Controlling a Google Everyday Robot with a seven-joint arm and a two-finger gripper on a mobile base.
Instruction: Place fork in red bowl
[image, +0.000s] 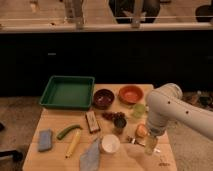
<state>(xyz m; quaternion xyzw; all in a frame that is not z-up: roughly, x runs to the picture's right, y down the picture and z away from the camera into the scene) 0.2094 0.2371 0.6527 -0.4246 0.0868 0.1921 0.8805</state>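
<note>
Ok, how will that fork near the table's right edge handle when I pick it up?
The fork looks like thin, stiff metal: probably light, won't flop. It lies flat on the table, so it is likely hard to get under and may slip. The gripper hovers over it, jaws open.

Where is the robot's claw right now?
In the camera view, the gripper is low over the front of the wooden table, at the picture's right, beside the orange fruit and right of the white cup.

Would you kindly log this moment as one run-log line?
gripper: fingers open, low over slim silvery metal fork, front-right of wooden table | orange-red bowl: no fork inside
</note>
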